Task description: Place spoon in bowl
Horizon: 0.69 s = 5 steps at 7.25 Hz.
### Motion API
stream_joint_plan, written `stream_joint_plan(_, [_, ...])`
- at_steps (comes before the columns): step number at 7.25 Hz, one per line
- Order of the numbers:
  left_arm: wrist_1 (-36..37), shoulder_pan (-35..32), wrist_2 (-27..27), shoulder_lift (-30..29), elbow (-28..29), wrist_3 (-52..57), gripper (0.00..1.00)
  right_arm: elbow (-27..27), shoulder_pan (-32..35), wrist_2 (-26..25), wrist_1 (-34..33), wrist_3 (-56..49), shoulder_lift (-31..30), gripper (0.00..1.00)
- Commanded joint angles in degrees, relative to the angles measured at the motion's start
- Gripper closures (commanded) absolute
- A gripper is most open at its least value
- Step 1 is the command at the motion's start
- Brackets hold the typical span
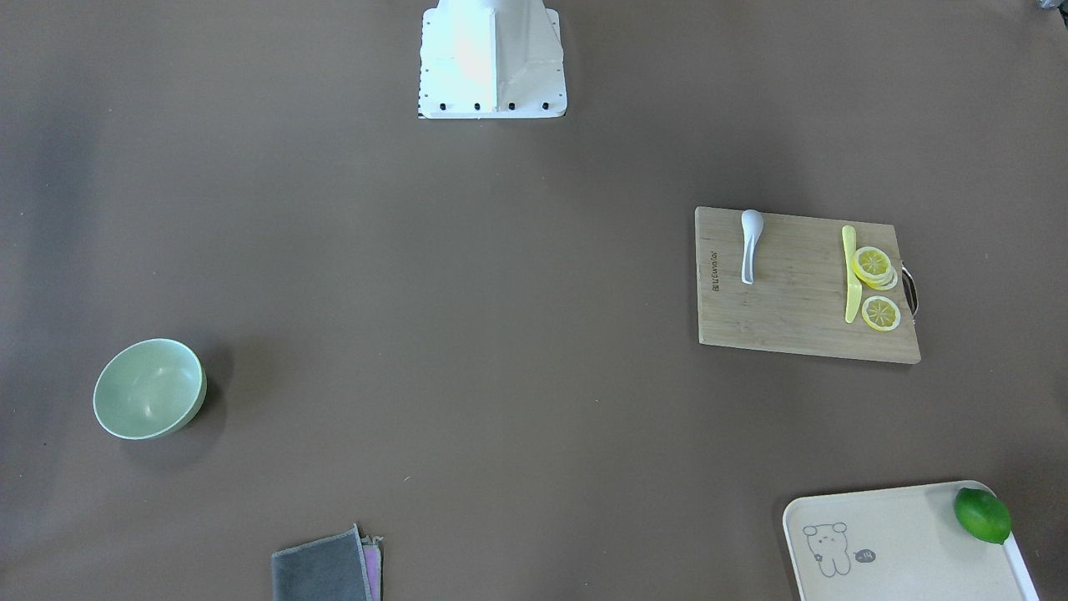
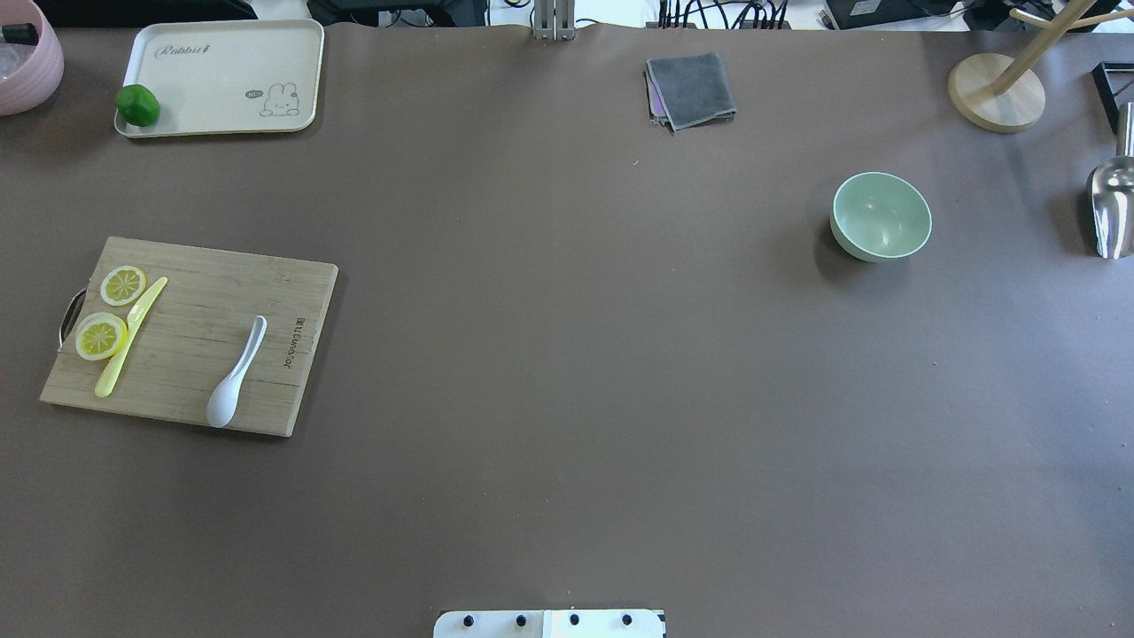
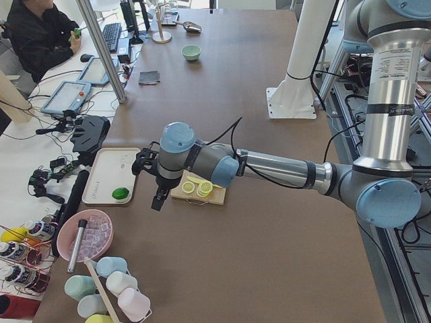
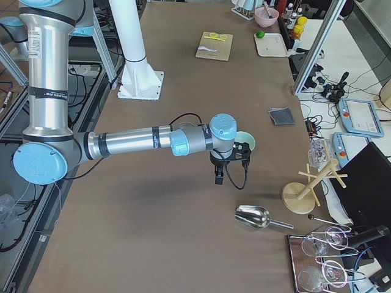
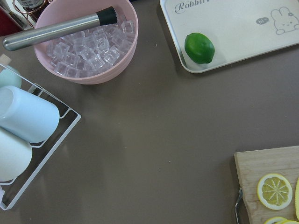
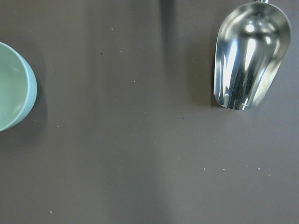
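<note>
Plainly we cannot tell whether the left gripper [image 3: 157, 202] or the right gripper [image 4: 218, 178] is apart or together; both hang above the table. Just beside our left gripper lies the cutting board [image 2: 190, 354], with the spoon [image 2: 232, 383] flat on its far side. The bowl [image 2: 881, 215] sits upright close by our right gripper.

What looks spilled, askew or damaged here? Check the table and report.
Nothing stands out. The spoon lies flat on the cutting board, the bowl stands upright and empty, the lime sits in a corner of the tray, and nothing is spilled.
</note>
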Motion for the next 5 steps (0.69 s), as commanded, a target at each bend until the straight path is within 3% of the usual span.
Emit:
stream_joint_plan(1, [-1.55, 0.15, 0.21, -1.84, 4.99, 0.05, 0.02, -1.53, -0.14, 0.98, 3.11, 0.2, 1.12, 0.0])
stream_joint_plan(3, [-4.45, 0.15, 0.03, -1.66, 5.01, -2.3, 0.02, -5.38, -0.93, 0.98, 5.15, 1.94, 4.87, 0.0])
stream_joint_plan(5, [-7.7, 0.93, -0.06, -1.92, 5.54, -8.8, 0.02, -9.94, -4.0, 0.19, 11.52, 3.18, 8.67, 0.0])
